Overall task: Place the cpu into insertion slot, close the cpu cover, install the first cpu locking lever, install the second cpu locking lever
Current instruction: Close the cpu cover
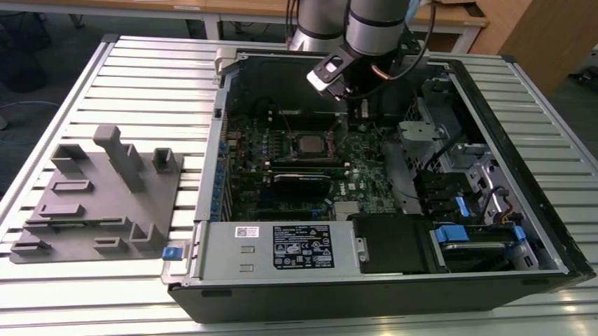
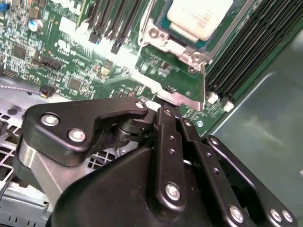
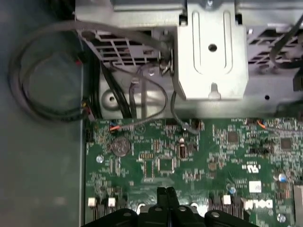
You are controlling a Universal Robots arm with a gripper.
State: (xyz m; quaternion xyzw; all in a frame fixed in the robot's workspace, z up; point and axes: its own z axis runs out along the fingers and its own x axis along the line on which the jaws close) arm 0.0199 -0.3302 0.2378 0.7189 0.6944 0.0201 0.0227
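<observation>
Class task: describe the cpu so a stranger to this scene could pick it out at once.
Start at the open computer case on the slatted table, then find the green circuit board inside. Near its middle sits the cpu, the one pale silvery square among dark slots and chips.

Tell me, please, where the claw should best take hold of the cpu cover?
Probably by its thin free edge: the cpu cover is a flat silvery plate jutting out beside the cpu, so a pinch across its two faces suits it. Come from the side away from the cpu, where the claw is.
</observation>
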